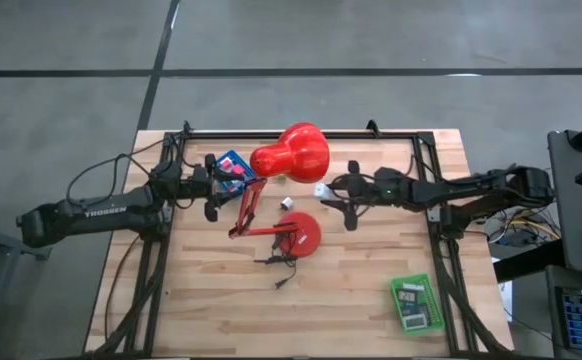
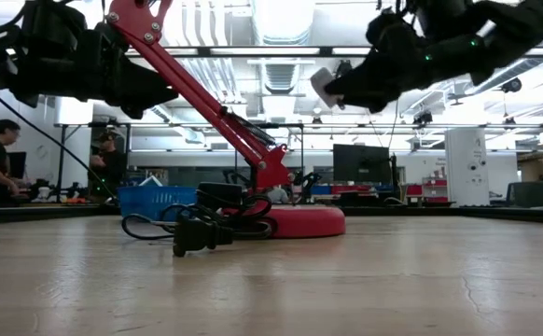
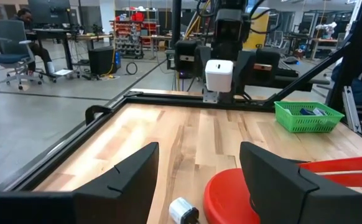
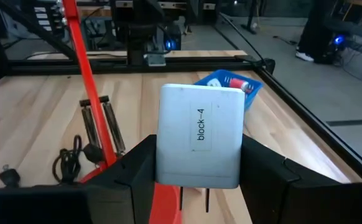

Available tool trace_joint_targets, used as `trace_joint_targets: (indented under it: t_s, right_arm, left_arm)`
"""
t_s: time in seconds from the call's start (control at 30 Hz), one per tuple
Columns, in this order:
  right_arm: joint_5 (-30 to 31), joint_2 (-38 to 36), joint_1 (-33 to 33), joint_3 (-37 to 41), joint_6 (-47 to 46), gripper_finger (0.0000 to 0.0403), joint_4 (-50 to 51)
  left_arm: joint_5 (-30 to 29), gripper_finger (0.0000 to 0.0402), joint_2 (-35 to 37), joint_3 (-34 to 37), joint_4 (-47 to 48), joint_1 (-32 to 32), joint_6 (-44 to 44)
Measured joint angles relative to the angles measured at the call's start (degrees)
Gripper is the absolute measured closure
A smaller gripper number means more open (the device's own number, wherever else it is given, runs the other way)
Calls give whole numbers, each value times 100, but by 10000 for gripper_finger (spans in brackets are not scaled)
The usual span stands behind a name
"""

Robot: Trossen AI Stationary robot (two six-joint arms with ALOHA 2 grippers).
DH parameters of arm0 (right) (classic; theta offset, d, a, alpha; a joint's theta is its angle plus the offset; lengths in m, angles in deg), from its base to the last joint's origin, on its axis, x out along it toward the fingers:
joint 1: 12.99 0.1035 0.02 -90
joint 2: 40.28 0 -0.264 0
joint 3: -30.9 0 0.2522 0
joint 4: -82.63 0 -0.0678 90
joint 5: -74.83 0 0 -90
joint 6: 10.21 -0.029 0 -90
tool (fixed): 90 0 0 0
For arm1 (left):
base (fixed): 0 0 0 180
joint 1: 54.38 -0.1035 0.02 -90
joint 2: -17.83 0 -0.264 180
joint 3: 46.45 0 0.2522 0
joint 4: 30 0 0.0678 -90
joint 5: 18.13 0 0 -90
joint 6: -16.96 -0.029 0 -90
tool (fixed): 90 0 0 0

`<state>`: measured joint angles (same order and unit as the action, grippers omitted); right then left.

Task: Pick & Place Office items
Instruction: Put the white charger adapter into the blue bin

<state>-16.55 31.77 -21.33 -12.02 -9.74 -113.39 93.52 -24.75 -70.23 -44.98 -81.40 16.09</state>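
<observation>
The right gripper (image 4: 198,171) held a white block (image 4: 199,135), lifted at frame centre near the red lamp (image 1: 289,152). The left gripper (image 3: 198,171) hung open and empty, upper left. Carrying step; next, judged, lowering into a tray (image 1: 416,303).

1. Light's pretty even from overhead; the ceiling light strips (image 2: 281,23) blow out white in the low view.
2. That backlight turns both arms up top into near-black silhouettes there.
3. The table (image 2: 346,280) goes soft and blurry right up near the low camera, with a faint sheen.
4. Shadows in the high view are soft and short, tucked under the red lamp (image 1: 291,152).
5. The white block (image 4: 199,134) is sharp in the right wrist view, label readable; the near fingers are just dark.
</observation>
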Motion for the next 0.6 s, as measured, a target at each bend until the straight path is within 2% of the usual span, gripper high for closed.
trace_joint_targets:
  t_s: [0.23, 0.5, 0.6]
  right_arm:
    - [-26, -134, -2, 540, 17, 230, -658]
    - [-88, -162, -2, 604, -10, 229, -727]
    - [-405, -165, -4, 605, -7, 230, -800]
  left_arm:
    - [-10, 172, 2, -2, -69, 1, -2]
    - [-18, 172, 1, -2, -94, 2, -1]
    - [-18, 172, 1, -2, -89, 2, -2]
